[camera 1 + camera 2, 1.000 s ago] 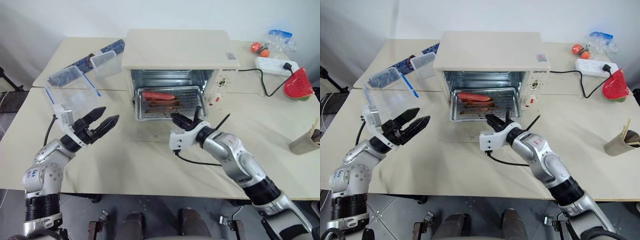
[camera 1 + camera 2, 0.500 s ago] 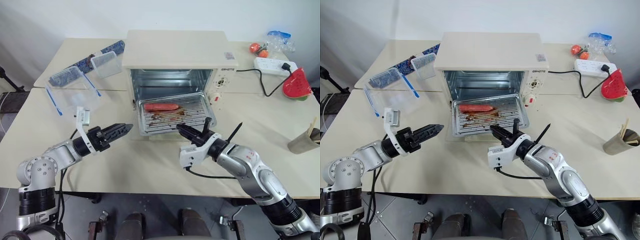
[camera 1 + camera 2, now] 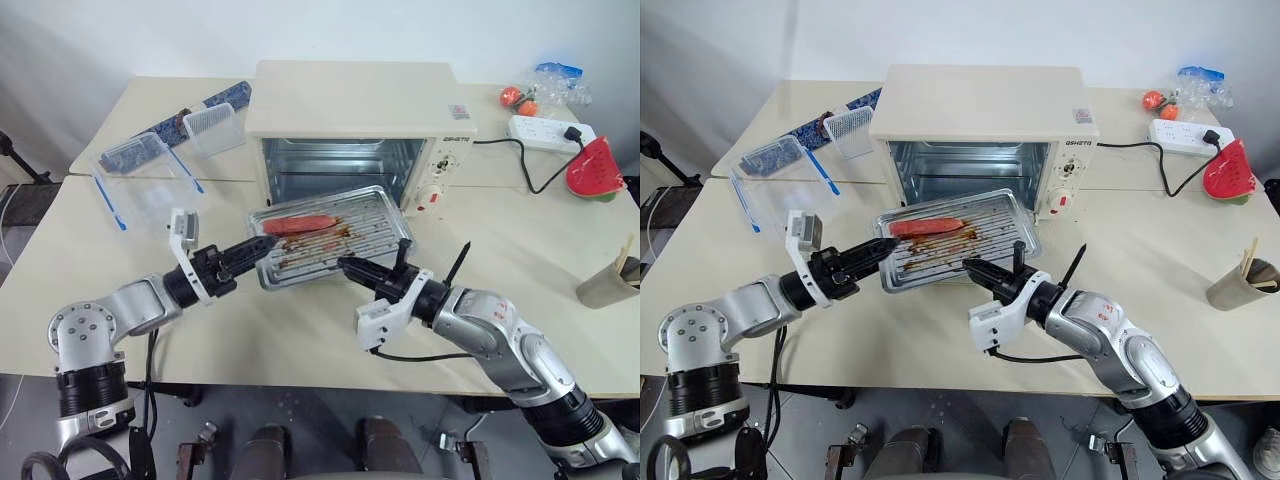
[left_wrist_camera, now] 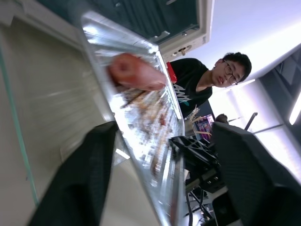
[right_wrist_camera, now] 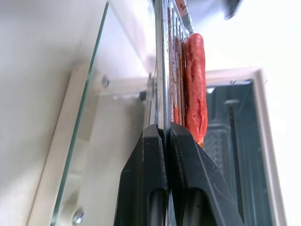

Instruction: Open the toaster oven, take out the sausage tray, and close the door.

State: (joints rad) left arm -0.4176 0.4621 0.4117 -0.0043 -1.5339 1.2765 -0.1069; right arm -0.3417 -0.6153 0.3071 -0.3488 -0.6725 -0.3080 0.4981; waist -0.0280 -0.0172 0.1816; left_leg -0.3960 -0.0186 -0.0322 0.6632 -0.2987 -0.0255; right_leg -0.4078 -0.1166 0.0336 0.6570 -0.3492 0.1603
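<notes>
Beige table: one toaster oven, one sausage tray, one sausage

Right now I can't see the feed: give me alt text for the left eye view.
The sausage tray, carrying one red sausage, is out of the open toaster oven and held above the table. The right gripper is shut on its front edge, and the left gripper reaches its left end. The glass door lies folded down beneath the tray.
</notes>
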